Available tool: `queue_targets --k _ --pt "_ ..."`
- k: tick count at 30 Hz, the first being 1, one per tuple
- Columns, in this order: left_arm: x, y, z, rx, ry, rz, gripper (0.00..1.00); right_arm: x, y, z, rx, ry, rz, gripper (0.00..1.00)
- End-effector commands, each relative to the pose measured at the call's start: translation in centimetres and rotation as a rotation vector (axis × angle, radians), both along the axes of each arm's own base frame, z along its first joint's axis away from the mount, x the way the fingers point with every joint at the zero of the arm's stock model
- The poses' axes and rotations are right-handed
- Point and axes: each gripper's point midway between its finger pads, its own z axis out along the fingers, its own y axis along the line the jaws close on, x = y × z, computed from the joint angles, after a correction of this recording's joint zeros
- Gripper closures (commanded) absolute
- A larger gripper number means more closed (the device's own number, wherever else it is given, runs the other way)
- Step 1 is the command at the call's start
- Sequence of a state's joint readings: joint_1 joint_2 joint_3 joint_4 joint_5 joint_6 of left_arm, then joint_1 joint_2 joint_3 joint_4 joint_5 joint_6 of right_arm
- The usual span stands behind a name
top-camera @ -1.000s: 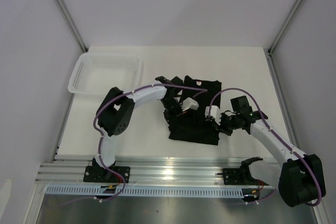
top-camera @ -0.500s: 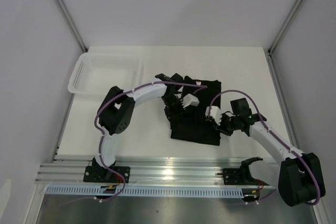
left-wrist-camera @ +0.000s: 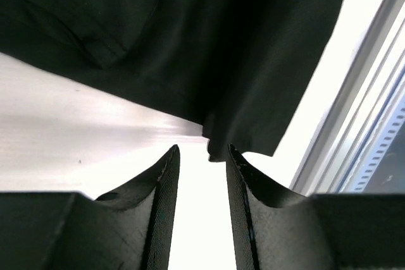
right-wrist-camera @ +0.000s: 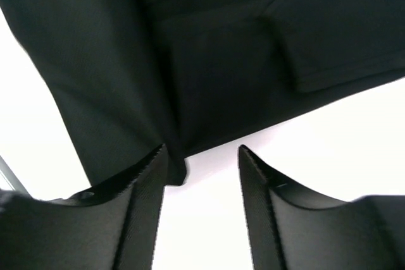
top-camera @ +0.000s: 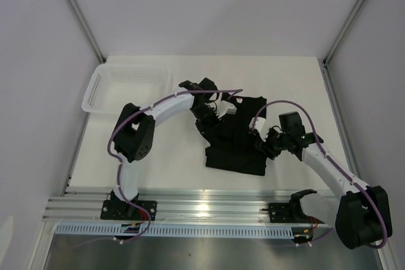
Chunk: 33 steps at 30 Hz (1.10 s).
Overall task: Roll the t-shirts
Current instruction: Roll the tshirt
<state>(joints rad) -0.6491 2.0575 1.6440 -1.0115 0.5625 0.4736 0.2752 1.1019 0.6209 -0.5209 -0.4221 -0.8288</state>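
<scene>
The black t-shirt (top-camera: 235,142) lies folded into a narrow upright strip on the white table, its collar end at the far side. My left gripper (top-camera: 212,120) hovers at the shirt's upper left edge. In the left wrist view it (left-wrist-camera: 202,151) is open, nothing between its fingers, and a corner of the t-shirt (left-wrist-camera: 190,42) lies just past the tips. My right gripper (top-camera: 261,143) sits at the shirt's right edge. Seen from the right wrist it (right-wrist-camera: 202,153) is open too, and a fold of the t-shirt (right-wrist-camera: 221,49) reaches its left fingertip (right-wrist-camera: 158,162).
A white mesh basket (top-camera: 101,83) stands at the far left of the table. An aluminium rail (top-camera: 202,205) runs along the near edge, also seen at the right of the left wrist view. White walls close in both sides.
Both grippers went from shut to open and let go of the shirt. The left gripper drew back toward the far left edge of the shirt; the right shifted slightly away.
</scene>
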Motion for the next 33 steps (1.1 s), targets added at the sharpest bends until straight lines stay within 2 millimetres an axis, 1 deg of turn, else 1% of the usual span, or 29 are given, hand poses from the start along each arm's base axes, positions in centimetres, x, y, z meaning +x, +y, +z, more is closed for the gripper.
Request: queue_targets --k 1,3,4,5,6,7,8,9,10,11,12,13,14,15,16,17,18,21,25,27,29,30,31,33 --pt "0.5 -1.1 5.8 -0.123 -0.072 0.056 0.62 1.8 0.7 4.3 0.071 -0.069 -0.078 0.46" --pt "0.0 -0.9 6.7 -0.134 -0.072 0.081 0.67 1.8 0.8 5.4 0.094 -0.063 -0.106 0.39" --pt "-0.7 -0.7 6.3 -0.124 -0.045 0.091 0.72 1.8 0.8 5.8 0.104 -0.065 -0.114 0.39" --pt "-1.2 -0.8 6.1 -0.124 -0.028 0.086 0.79 1.7 0.9 6.4 0.109 -0.063 -0.117 0.4" --pt "-1.6 -0.8 5.6 -0.118 -0.012 0.082 0.81 1.5 1.0 6.6 0.117 -0.052 -0.125 0.44" --pt "-2.3 -0.6 4.7 -0.103 0.01 0.074 0.82 1.4 1.2 6.9 0.126 -0.044 -0.133 0.49" --pt "-3.1 -0.5 3.7 -0.083 0.033 0.062 0.83 1.3 1.3 7.6 0.145 -0.04 -0.15 0.68" --pt "-3.7 -0.5 3.1 -0.076 0.051 0.054 0.83 1.0 1.9 7.9 0.187 -0.002 -0.19 0.81" --pt "-4.1 -0.7 2.8 -0.079 0.064 0.049 0.83 0.5 2.8 8.3 0.237 0.031 -0.188 0.92" --pt "-4.6 -1.0 2.5 -0.082 0.071 0.039 0.83 0.2 3.4 8.5 0.276 0.057 -0.198 1.0" --pt "-5.2 -0.9 1.8 -0.074 0.092 0.033 0.83 -0.2 3.9 8.2 0.31 0.095 -0.225 1.0" --pt "-5.3 -1.2 1.6 -0.079 0.093 0.029 0.83 -0.6 4.7 8.3 0.37 0.163 -0.294 1.0" --pt "-5.4 -1.4 1.4 -0.082 0.1 0.027 0.82 -0.3 5.5 8.9 0.421 0.162 -0.299 1.0" --pt "-5.3 -1.7 1.0 -0.081 0.112 0.029 0.82 -0.7 5.8 8.4 0.459 0.196 -0.335 1.0" --pt "-4.9 -1.8 0.8 -0.077 0.109 0.037 0.82 -0.8 6.2 8.5 0.5 0.234 -0.377 1.0" --pt "-4.4 -2.1 0.7 -0.076 0.103 0.039 0.81 -0.9 6.4 8.3 0.511 0.248 -0.376 1.0" --pt "-4.4 -2.1 0.7 -0.076 0.104 0.04 0.8 -0.9 6.3 8.2 0.508 0.249 -0.377 1.0" --pt "-4.0 -2.4 -0.3 -0.06 0.111 0.047 0.8 -0.6 6.1 7.0 0.479 0.23 -0.367 1.0" --pt "-3.5 -2.5 -2.0 -0.017 0.141 0.069 0.8 0.4 5.3 4.9 0.388 0.224 -0.337 1.0" --pt "-3.1 -2.6 -2.1 -0.018 0.133 0.079 0.8 1.3 4.7 4.7 0.378 0.176 -0.326 1.0" --pt "-2.8 -2.6 -2.3 -0.013 0.138 0.091 0.78 1.5 4.3 4.3 0.362 0.153 -0.318 1.0" --pt "-2.6 -2.7 -2.1 -0.015 0.134 0.096 0.78 1.6 4.1 4.3 0.339 0.123 -0.274 1.0" --pt "-2.4 -2.6 -2.1 -0.013 0.131 0.101 0.78 1.5 4.0 4.3 0.323 0.111 -0.247 0.99" --pt "-1.9 -2.3 -2.0 -0.015 0.132 0.117 0.76 0.8 4.0 4.3 0.296 0.108 -0.183 0.93"
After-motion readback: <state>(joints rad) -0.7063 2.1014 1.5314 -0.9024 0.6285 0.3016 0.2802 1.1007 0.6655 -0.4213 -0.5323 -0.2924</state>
